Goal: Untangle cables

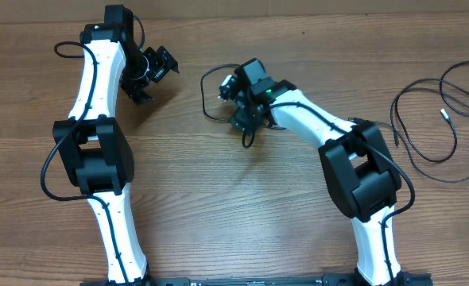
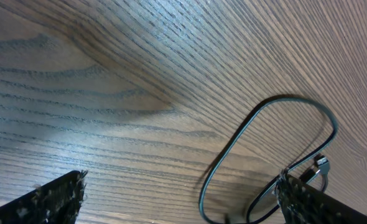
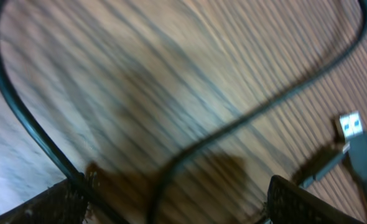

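So here's where the untangling looks to be at. One short cable (image 1: 209, 94) sits on its own near the middle of the table (image 1: 218, 206), a bit toward 12 o'clock, curled in a small loop with its USB plug (image 3: 351, 127) lying flat on the wood. The rest of the cables (image 1: 425, 119) are way over at about 2 to 3 o'clock by the edge, well apart from the short one, in loose loops that cross over each other. I can't tell if that's one cord or two.

My guess is the separating is mostly done. What's left is the crossed loops on that side, plus maybe opening out the small loop.

The right fingers (image 3: 308, 200) hang right over the short cable, spread wide and released. The cord runs between them and close by one finger, but nothing looks pinched. The left fingers (image 2: 46, 200), at roughly 11 o'clock, are wide open too, with nothing in them, just bare wood and that same loop off to one side.

The table is plain wood grain, a bit shiny in spots. There's a paler strip along the far edge, and no real view of the room.
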